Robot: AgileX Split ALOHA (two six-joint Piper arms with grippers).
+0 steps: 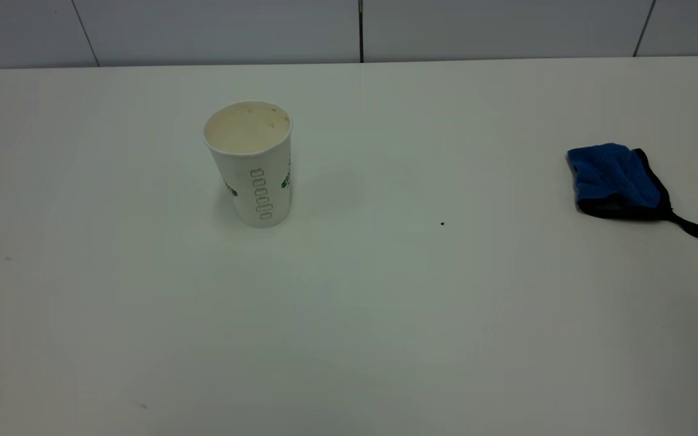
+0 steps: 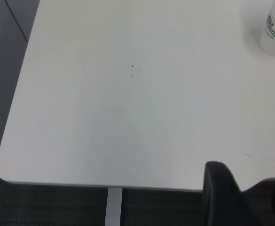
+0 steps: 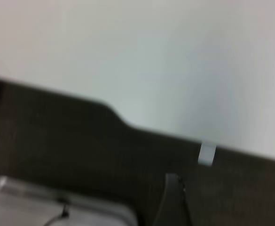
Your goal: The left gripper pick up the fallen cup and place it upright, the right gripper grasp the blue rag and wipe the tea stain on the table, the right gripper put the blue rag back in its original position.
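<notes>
Left hand (image 2: 247, 188) spread, off table (image 1: 349, 333) edge; cup (image 1: 252, 163) upright.

White paper cup (image 1: 252, 166) with green logo print and a column of little grey boxes, cream stained inside. Bright blue rag (image 1: 618, 178) with black edging and a black tab. Plain white table (image 1: 385, 315), a few tiny dark specks (image 1: 442, 223). Pale grey wall panels (image 1: 203, 27) with dark seams.
</notes>
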